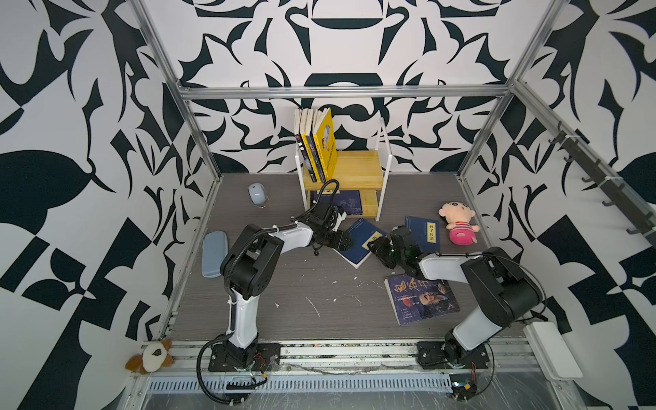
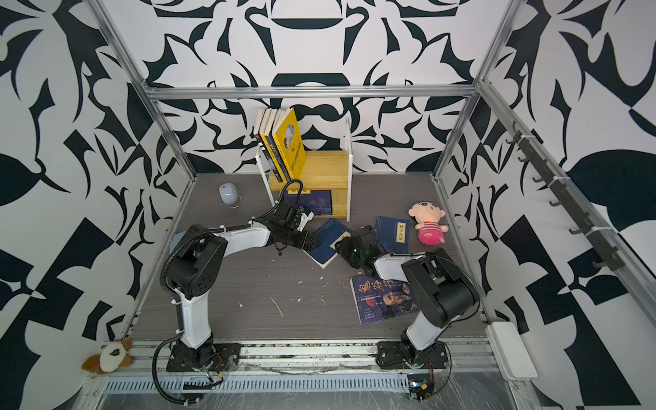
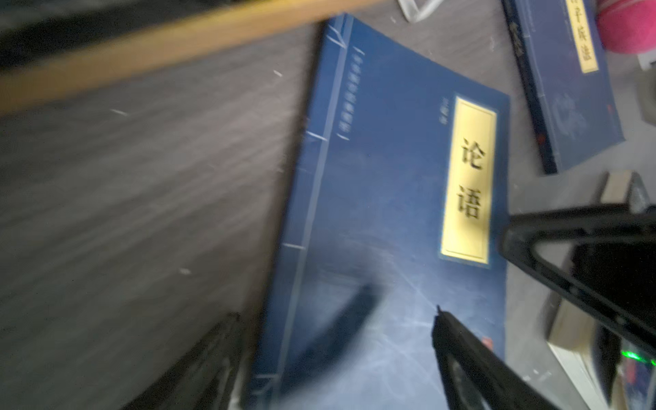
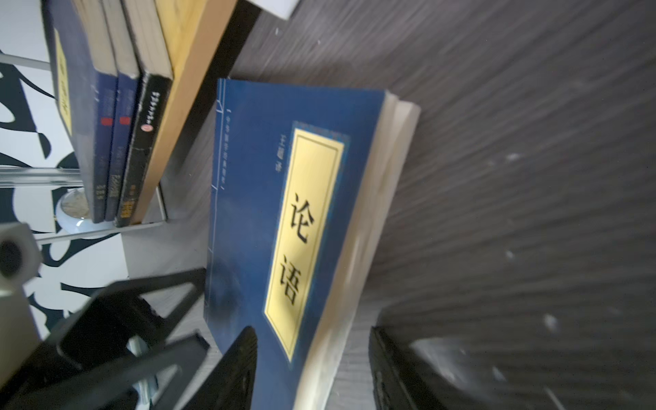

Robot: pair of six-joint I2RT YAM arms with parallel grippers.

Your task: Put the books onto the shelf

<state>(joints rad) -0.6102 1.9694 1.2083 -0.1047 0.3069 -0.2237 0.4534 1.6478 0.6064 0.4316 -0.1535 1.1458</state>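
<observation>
The navy blue paperback with a yellow title label (image 1: pixel 359 248) is lying on the grey wood-grain tabletop (image 1: pixel 301 291), just on the near side of the small two-tier shelf of yellowish boards and white metal frame (image 1: pixel 358 167). The left gripper (image 3: pixel 337 319) is straddling its spine edge and the right gripper (image 4: pixel 312 333) its page edge, both with jaws apart and clamping nothing. The pickup is likely going best if the left is bracing the spine while the right is working a finger under the pages before closing.
</observation>
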